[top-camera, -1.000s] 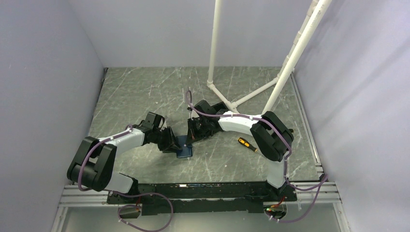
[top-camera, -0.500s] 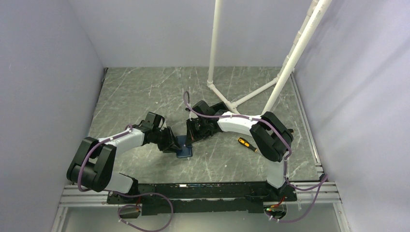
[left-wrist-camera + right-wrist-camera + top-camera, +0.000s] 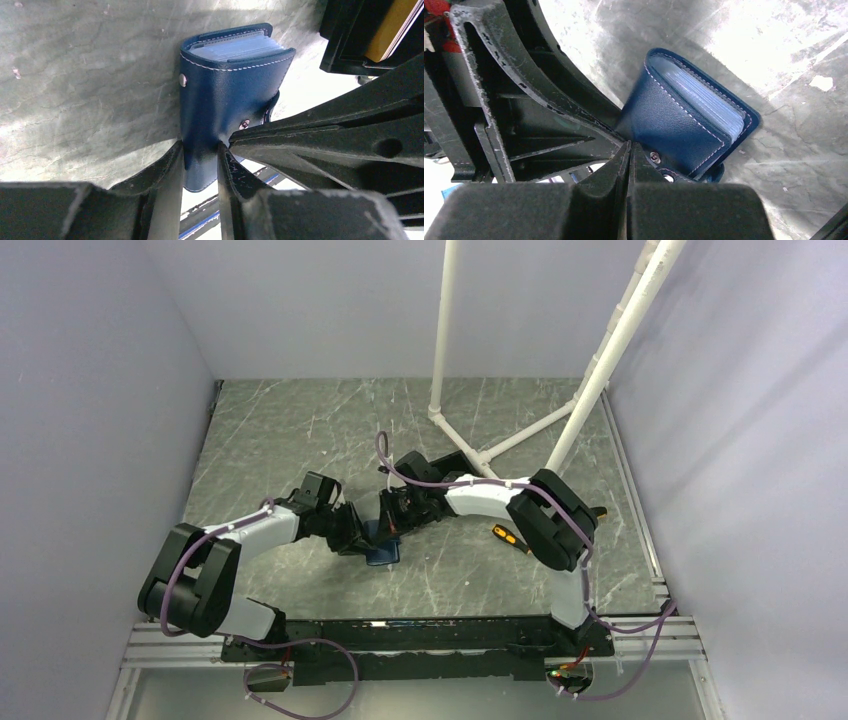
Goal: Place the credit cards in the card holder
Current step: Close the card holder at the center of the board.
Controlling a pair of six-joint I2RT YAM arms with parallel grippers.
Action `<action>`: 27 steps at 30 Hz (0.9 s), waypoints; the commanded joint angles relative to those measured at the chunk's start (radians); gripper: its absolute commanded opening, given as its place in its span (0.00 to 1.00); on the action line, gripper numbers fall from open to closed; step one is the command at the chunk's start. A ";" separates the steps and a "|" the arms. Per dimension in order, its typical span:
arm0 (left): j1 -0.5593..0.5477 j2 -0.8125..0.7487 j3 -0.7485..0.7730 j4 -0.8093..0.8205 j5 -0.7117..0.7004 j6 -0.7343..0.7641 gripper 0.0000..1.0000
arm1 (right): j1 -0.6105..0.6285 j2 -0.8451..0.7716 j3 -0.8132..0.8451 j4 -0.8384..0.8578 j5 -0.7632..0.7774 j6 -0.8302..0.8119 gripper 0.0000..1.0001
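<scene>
Surface (image 3: 300,430): grey-green, marbled, walls on three sides.

Left claw (image 3: 199,146): partly open. I have its two fingers clamped on the near end of the dark-blue card holder (image 3: 220,95). The holder's clear pockets are fanned at the end away from the claw.

Right claw (image 3: 629,146): fingers pressed together, tips touching the holder's cover by a snap stud, just beside the left claw.

Credit card (image 3: 390,25): an orange-gold edge against a black part beyond the right claw. I cannot tell what carries it.

Room: bare surface outward of the left claw. The screwdriver (image 3: 506,536) lies well to the right of the right claw, and the white pipe frame (image 3: 470,445) is beyond it, apart.
</scene>
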 commanded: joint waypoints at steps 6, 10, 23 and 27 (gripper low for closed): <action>-0.013 -0.043 0.019 0.047 -0.018 -0.004 0.25 | -0.005 -0.004 -0.036 0.066 -0.070 -0.008 0.00; -0.013 -0.044 0.005 0.052 -0.006 0.000 0.32 | -0.003 -0.062 0.110 -0.182 0.036 -0.090 0.00; 0.011 -0.082 0.038 0.013 0.028 0.033 0.55 | 0.091 -0.106 0.268 -0.566 0.486 -0.159 0.33; 0.041 -0.029 0.031 0.031 0.057 0.044 0.52 | 0.120 -0.050 0.322 -0.590 0.530 -0.186 0.35</action>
